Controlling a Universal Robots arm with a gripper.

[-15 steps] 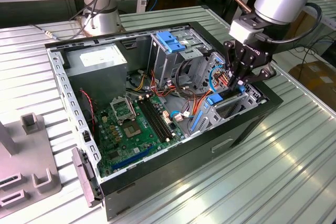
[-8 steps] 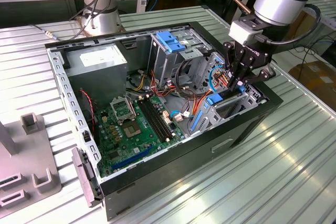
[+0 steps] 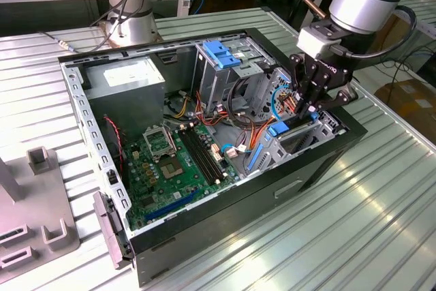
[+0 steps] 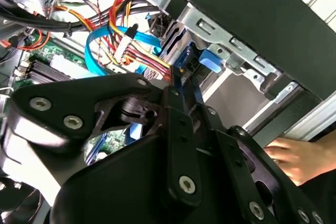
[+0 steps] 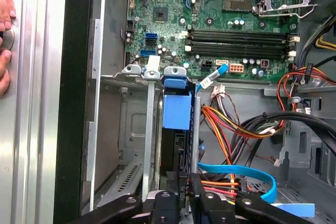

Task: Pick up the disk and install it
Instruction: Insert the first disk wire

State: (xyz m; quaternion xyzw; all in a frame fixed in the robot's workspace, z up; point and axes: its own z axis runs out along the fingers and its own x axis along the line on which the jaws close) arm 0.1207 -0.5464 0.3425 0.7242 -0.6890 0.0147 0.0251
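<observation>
The gripper (image 3: 310, 103) is clamped on the disk (image 5: 177, 109), which stands on edge partway down the drive bay (image 5: 134, 129) at the case's front corner. Risks: those loose power cables (image 5: 231, 124) snagging, or the rails jamming if it tilts.

I see the open computer case (image 3: 320, 161) lying on the slatted table (image 3: 381, 223). Inside, the motherboard (image 3: 178, 161) sits near the exterior view's left, the power supply box (image 3: 126, 80) behind it at the far left, the drive cage (image 3: 225, 73) at the far middle. My gripper (image 3: 308, 103) hangs over the bay (image 3: 296, 138) at the exterior view's right. A stand (image 3: 34, 216) sits left of the case.
</observation>
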